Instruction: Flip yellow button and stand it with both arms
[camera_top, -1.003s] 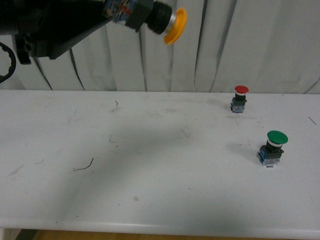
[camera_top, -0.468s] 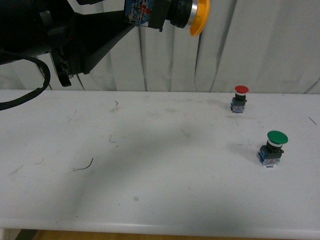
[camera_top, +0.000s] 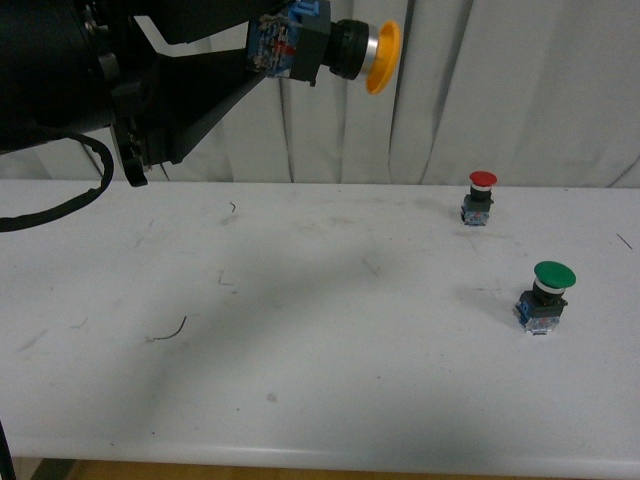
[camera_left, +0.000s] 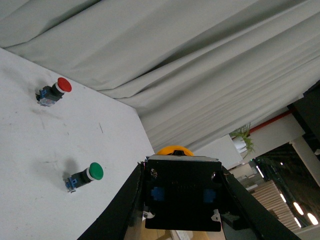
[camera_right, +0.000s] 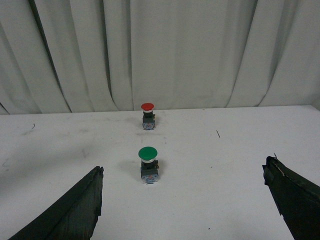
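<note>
The black wedge-fingered right hand (camera_right: 182, 170) hangs spread and empty over the white worktop (camera_top: 300, 330). Further off, the black left hand (camera_top: 262, 55) is clamped on the rear of the yellow mushroom-capped push-button (camera_top: 345, 48), held high above the worktop, sideways, cap pointing right. This looks mid-flip: next, the right hand must grip the cap end.

No text can be read anywhere (marks on the yellow button (camera_top: 335, 50) are only a blur).
</note>
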